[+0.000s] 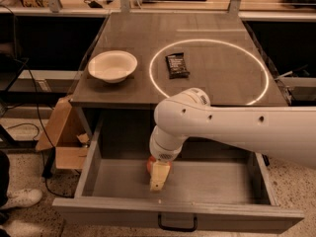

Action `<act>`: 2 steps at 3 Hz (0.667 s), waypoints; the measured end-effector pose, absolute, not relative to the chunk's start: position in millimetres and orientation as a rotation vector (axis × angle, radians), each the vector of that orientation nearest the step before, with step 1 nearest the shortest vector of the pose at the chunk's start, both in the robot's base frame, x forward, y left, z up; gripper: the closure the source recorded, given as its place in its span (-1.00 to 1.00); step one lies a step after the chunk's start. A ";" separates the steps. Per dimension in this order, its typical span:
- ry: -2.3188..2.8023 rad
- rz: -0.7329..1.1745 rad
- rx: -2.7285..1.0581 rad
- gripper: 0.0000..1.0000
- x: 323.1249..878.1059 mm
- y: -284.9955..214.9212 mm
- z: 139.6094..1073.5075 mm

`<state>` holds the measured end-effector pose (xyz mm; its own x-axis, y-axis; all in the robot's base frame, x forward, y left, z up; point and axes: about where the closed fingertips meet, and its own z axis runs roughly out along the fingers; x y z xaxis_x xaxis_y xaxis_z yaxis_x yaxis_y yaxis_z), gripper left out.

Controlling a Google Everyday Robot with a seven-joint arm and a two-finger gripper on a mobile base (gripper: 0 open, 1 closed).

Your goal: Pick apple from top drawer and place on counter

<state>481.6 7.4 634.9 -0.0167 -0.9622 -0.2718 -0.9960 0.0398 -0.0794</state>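
The top drawer (217, 184) is pulled open below the counter (217, 78), its black handle (177, 225) at the front. My white arm reaches down into the drawer from the right. My gripper (158, 177) hangs low over the drawer floor, left of centre. The apple (149, 165) shows only as small red patches on both sides of the gripper; the rest is hidden behind the gripper. I cannot tell whether the apple is held or rests on the drawer floor.
On the counter stand a white bowl (112, 65) at the left and a dark snack bar wrapper (177, 64) inside the white circle. A cardboard box (64, 139) and cables lie on the floor to the left. A shoe (19, 199) is at the lower left.
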 end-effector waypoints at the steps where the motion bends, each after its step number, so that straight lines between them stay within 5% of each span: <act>1: 2.088 0.215 -2.006 -1.00 480.5 4.3 621.3; 2: 2.091 0.222 -2.004 -1.00 480.0 4.4 618.0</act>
<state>480.0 4.4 618.0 -0.0334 -0.9615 -0.2728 -0.9974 0.0497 -0.0529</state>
